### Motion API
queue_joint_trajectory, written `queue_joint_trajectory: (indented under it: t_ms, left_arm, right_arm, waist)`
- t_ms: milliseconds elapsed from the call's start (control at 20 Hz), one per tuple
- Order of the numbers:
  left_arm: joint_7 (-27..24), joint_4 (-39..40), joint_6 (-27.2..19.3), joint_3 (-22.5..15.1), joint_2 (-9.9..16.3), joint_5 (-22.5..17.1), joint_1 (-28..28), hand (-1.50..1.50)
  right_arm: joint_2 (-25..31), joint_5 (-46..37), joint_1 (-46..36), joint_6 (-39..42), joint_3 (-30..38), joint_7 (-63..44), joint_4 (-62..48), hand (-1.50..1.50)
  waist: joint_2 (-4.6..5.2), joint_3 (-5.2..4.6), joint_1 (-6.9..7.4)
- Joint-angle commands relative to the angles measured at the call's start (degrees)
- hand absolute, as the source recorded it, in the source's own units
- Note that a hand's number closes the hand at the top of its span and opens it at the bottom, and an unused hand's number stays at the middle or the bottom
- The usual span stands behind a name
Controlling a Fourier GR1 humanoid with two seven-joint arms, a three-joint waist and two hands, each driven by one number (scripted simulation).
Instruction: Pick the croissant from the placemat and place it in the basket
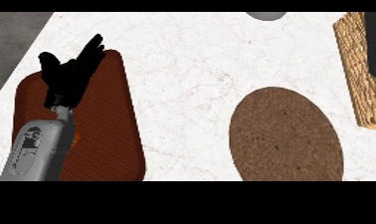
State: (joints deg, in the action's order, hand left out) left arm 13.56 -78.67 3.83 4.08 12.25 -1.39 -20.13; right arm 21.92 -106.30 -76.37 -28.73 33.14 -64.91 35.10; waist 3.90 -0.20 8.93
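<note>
At the frame's left, the left hand (71, 76) hovered over the placemat (110, 118), fingers straight and apart.

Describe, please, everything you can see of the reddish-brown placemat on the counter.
The placemat is a reddish-brown rounded rectangle lying flat at the left of the white marbled counter, running to the view's lower edge. Its surface looks plain and matte. The left hand, fingers straight, and its grey forearm lie over its left part, hiding it. A bit of the croissant shows on it.

A kitchen: marble counter (198, 63) bearing a placemat (110, 118) and basket (354, 58).
</note>
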Motion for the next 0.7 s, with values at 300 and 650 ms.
queue_joint_trajectory:
  t_ms: [300,650]
  left_arm:
    - [0.00,1.68,-0.38,1.61,0.96,-0.17,-0.39,0.00]
    - [-0.61,1.94,0.63,2.56,1.70,-1.03,1.55,0.00]
  right_arm:
    - [2.49,-9.20,-1.51,-0.69,3.53,-15.37,-5.07,1.50]
    - [2.61,-11.22,2.05,-4.41,7.15,-14.76,-7.40,1.50]
  waist:
    - [-0.90,0.11,-1.76]
    - [-1.35,0.21,-2.96]
